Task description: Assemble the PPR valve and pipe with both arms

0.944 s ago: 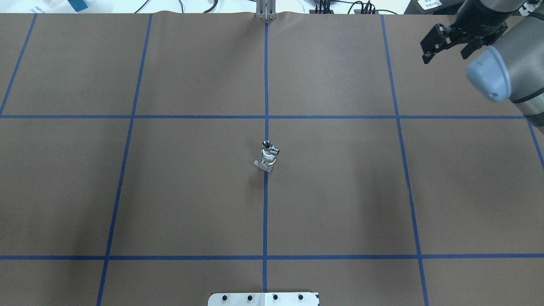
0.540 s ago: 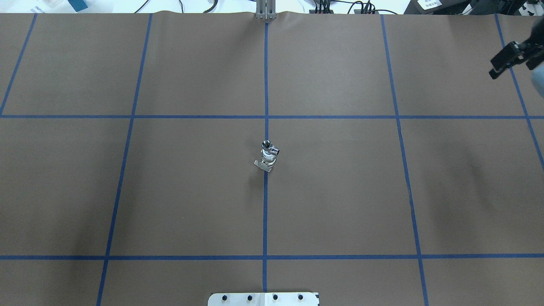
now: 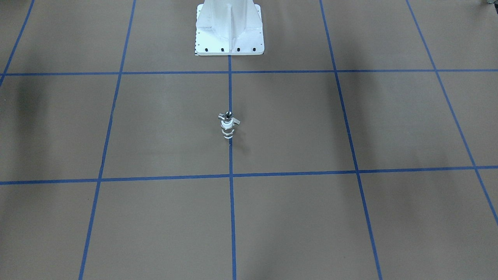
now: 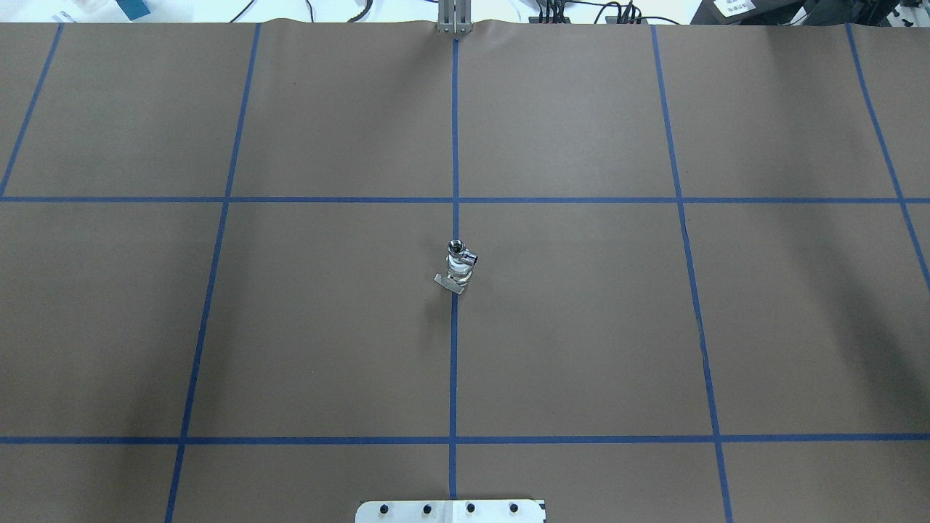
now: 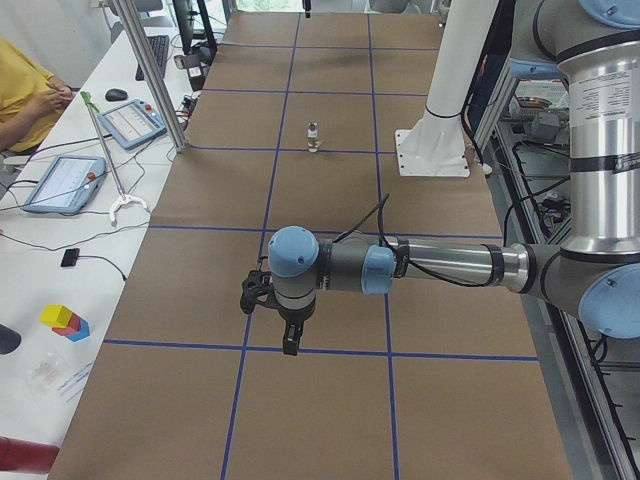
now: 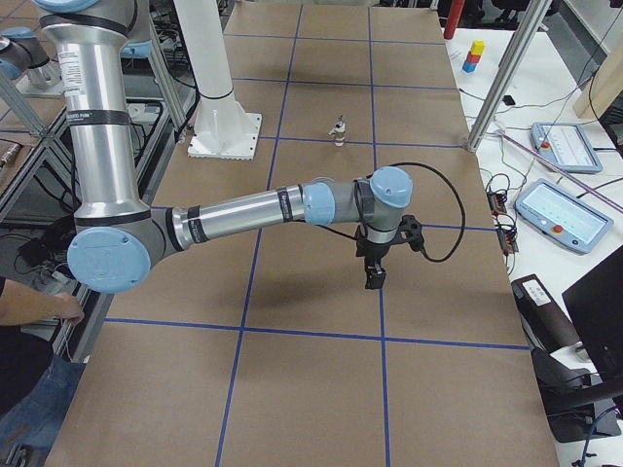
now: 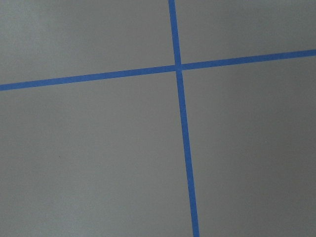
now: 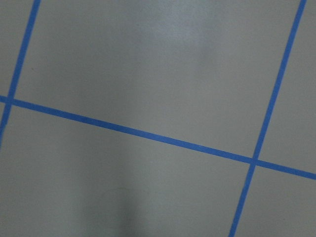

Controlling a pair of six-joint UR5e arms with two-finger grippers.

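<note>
Now that the right arm (image 6: pixel 243 209) has swung out of the overhead view, where it showed in the far right corner a second ago, both arms sit out at the ends of the table (image 4: pixel 218 327). Looks like a retreat to me: the PPR valve (image 4: pixel 458 272) stands upright on the centre tape line (image 4: pixel 454 131) with the pipe (image 4: pixel 455 248) on top, seemingly joined. Left end effector (image 5: pixel 288 345) and right end effector (image 6: pixel 373 280) hang high over bare table; can't tell how open either is. Stack's well apart from every edge and from the pedestal (image 3: pixel 229 31), so decent room all round.
</note>
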